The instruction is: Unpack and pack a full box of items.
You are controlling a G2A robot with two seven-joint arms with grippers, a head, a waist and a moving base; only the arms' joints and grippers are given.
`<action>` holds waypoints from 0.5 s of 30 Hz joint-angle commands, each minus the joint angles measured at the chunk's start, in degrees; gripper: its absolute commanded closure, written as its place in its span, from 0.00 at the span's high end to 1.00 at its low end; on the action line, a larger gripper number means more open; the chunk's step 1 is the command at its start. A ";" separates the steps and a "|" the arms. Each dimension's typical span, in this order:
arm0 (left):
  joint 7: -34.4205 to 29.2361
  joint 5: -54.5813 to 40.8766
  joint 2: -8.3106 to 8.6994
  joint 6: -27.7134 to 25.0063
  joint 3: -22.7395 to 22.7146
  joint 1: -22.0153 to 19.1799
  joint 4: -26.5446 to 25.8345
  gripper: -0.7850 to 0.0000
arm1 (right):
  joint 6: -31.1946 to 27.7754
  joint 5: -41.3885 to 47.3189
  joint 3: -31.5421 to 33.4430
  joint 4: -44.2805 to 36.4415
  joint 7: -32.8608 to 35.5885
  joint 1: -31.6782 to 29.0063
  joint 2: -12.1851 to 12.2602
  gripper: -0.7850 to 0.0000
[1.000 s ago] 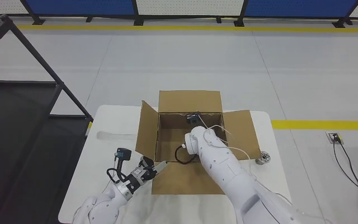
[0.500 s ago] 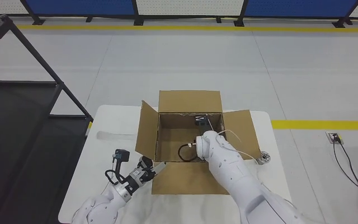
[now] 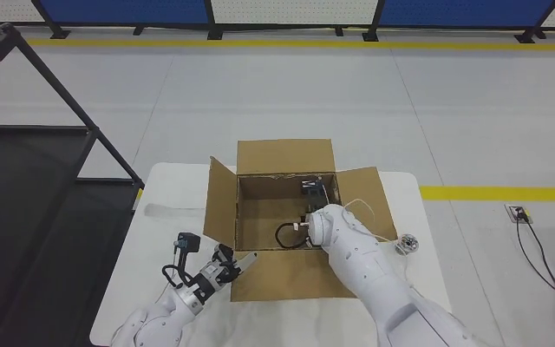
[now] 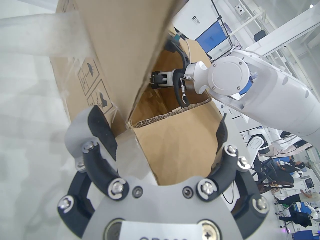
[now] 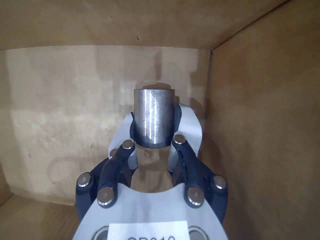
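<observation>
Nearest us, our left gripper (image 4: 160,126) sits with fingers spread wide astride the near-left corner of the open brown cardboard box (image 3: 286,156) on the white worktop (image 3: 152,234), gripping nothing. Farther in, our right gripper (image 5: 153,126) has its fingers clamped on one end of a short, shiny steel cylinder (image 5: 153,111) inside the box. We judge it dense, rigid and slick, so a firm pinch across its round side suits it.

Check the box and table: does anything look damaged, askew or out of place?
Yes. The cardboard box is worn: its torn edge shows ragged corrugation at the corner by the left gripper, and a loose tape strip sticks out from its outer wall. A small metal part lies alone on the table outside the box.
</observation>
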 commanded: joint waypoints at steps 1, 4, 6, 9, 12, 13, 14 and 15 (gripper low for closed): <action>-0.02 0.11 0.01 -0.06 0.06 0.01 -0.03 1.00 | -4.92 1.09 0.85 0.35 -1.26 0.14 0.75 0.00; 0.04 0.20 0.02 -0.15 0.11 -0.01 0.03 1.00 | -12.79 2.27 1.99 1.06 -2.88 0.38 2.18 0.00; -0.03 0.29 0.02 -0.11 0.25 -0.09 0.01 1.00 | -17.62 2.82 2.67 1.59 -3.99 0.52 3.25 0.00; -0.06 0.48 0.00 -0.05 0.50 -0.30 0.01 1.00 | -25.38 2.64 3.19 1.73 -5.65 0.45 4.85 0.00; -0.21 0.71 -0.02 -0.01 0.81 -0.62 0.08 1.00 | -32.53 1.51 3.25 0.97 -8.03 -0.13 6.35 0.00; -0.29 0.78 -0.03 0.04 0.96 -0.75 0.13 1.00 | -34.22 1.18 3.28 0.50 -8.59 -0.32 6.77 0.00; -0.39 0.86 -0.05 0.10 1.13 -0.89 0.18 1.00 | -35.78 0.88 3.31 -0.10 -9.12 -0.60 7.16 0.00; -0.49 0.93 -0.06 0.17 1.30 -1.04 0.22 1.00 | -36.88 0.54 3.33 -0.74 -9.65 -0.88 7.54 0.00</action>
